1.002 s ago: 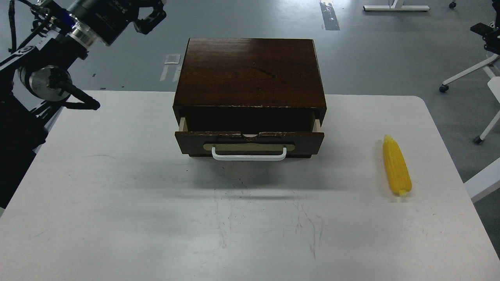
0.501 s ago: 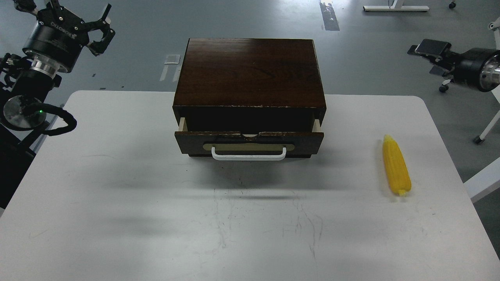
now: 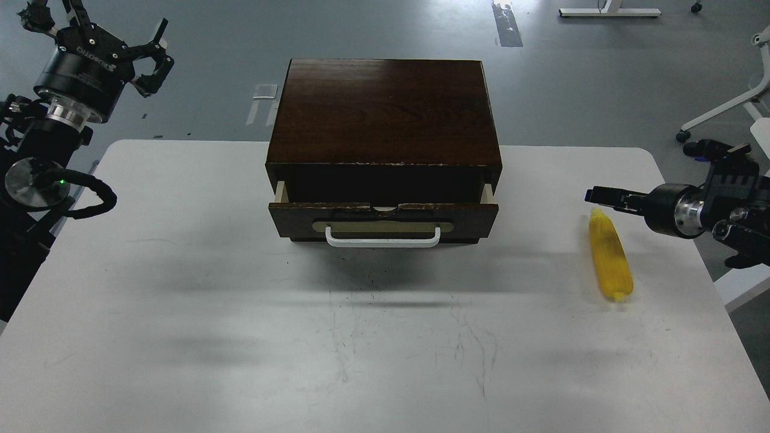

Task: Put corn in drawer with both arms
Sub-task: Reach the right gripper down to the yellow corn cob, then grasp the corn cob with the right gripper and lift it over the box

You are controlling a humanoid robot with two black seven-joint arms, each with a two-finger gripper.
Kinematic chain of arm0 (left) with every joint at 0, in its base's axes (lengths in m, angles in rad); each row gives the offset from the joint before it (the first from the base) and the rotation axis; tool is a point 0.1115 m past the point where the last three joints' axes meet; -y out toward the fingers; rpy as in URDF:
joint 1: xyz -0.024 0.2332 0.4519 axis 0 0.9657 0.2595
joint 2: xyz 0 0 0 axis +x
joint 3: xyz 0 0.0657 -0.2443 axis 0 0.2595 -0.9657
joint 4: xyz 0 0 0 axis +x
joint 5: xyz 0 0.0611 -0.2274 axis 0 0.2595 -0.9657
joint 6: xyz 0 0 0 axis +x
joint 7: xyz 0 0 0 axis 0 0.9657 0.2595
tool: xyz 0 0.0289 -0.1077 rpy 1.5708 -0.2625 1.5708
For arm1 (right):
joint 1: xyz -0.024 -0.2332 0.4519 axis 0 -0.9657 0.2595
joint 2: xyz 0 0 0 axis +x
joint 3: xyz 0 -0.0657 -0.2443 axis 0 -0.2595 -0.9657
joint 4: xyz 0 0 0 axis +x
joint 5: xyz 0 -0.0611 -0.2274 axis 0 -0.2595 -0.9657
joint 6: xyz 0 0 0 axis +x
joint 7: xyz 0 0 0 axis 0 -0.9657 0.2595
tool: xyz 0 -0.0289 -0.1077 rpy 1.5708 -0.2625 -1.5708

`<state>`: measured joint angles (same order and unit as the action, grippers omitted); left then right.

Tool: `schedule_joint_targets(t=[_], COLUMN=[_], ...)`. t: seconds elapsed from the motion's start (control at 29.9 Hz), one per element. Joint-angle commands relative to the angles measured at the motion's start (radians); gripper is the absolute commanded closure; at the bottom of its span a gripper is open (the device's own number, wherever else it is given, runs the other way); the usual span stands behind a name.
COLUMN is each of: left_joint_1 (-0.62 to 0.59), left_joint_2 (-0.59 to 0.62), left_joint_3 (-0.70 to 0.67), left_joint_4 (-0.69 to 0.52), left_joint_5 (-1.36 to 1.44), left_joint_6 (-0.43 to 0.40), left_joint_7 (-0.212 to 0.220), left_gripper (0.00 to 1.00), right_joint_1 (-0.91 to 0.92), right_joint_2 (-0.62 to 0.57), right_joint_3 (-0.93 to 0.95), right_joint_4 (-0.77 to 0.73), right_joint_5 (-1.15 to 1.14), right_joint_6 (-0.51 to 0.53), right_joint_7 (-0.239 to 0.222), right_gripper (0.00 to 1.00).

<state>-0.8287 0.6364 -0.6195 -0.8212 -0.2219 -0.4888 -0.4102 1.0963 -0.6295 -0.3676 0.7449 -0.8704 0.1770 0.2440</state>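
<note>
Corn (image 3: 611,260) lies on the white table (image 3: 180,337), right of the half-open drawer (image 3: 384,221). Right gripper (image 3: 592,195) hovers just above its far tip, jaws impossible to tell; left gripper (image 3: 117,33) stands far left, fingers spread.

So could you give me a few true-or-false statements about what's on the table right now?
1. The corn lies inside the drawer. False: it lies on the table, right of the box.
2. The drawer is partly open. True.
3. The left gripper holds the handle. False: it is up by the table's far left corner, open and empty.
4. The right gripper is near the corn's far end. True.
5. The handle is white. True.
</note>
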Motion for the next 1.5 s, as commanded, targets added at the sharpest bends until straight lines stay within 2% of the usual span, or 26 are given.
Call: schedule_joint_targets(t=[0.0, 0.33, 0.4, 0.6, 0.74, 0.84, 0.94, 0.97, 1.14, 1.34, 1.37, 1.47], left_joint_1=[0.005, 0.011, 0.014, 0.014, 0.014, 0.014, 0.014, 0.014, 0.014, 0.014, 0.014, 0.014], left_joint_2=[0.008, 0.012, 0.017, 0.023, 0.022, 0.022, 0.025, 0.028, 0.046, 0.065, 0.065, 0.074], left_joint_3=[0.001, 0.001, 0.001, 0.0, 0.0, 0.0, 0.0, 0.0, 0.0, 0.001, 0.001, 0.004], left_joint_4=[0.002, 0.046, 0.047, 0.047, 0.047, 0.042, 0.042, 0.042, 0.039, 0.031, 0.031, 0.03], left_joint_5=[0.001, -0.002, 0.0, 0.001, 0.0, 0.001, 0.001, 0.001, 0.001, 0.003, 0.003, 0.003], left_joint_6=[0.0, 0.0, 0.0, 0.0, 0.0, 0.0, 0.0, 0.0, 0.0, 0.0, 0.0, 0.0], left_joint_7=[0.001, 0.001, 0.001, 0.001, 0.001, 0.001, 0.001, 0.001, 0.001, 0.002, 0.002, 0.002], left_gripper=[0.02, 0.02, 0.02, 0.02, 0.02, 0.02, 0.02, 0.02, 0.02, 0.02, 0.02, 0.02], right_joint_1=[-0.012, -0.03, -0.045, -0.065, -0.059, -0.049, -0.038, -0.029, 0.054, 0.366, 0.367, 0.545], right_joint_2=[0.005, 0.025, 0.037, 0.039, 0.031, 0.021, 0.016, 0.016, 0.001, -0.03, -0.03, -0.021], right_joint_3=[-0.043, -0.047, -0.051, -0.083, -0.082, -0.083, -0.086, -0.083, -0.053, -0.059, -0.059, -0.053], right_joint_4=[-0.001, 0.018, 0.018, 0.005, 0.022, 0.05, 0.05, 0.047, 0.067, 0.194, 0.194, 0.28], right_joint_5=[-0.001, -0.009, -0.01, -0.032, -0.019, -0.024, -0.029, -0.029, -0.019, -0.042, -0.042, -0.178], right_joint_6=[-0.013, -0.017, -0.036, -0.091, -0.102, -0.102, -0.103, -0.103, -0.134, -0.136, -0.136, -0.136], right_joint_7=[0.001, 0.008, 0.005, 0.0, 0.014, 0.041, 0.041, 0.041, 0.041, 0.043, 0.043, 0.043], right_gripper=[0.01, 0.07, 0.16, 0.27, 0.39, 0.65, 0.87, 0.98, 1.0, 1.0, 1.0, 1.0])
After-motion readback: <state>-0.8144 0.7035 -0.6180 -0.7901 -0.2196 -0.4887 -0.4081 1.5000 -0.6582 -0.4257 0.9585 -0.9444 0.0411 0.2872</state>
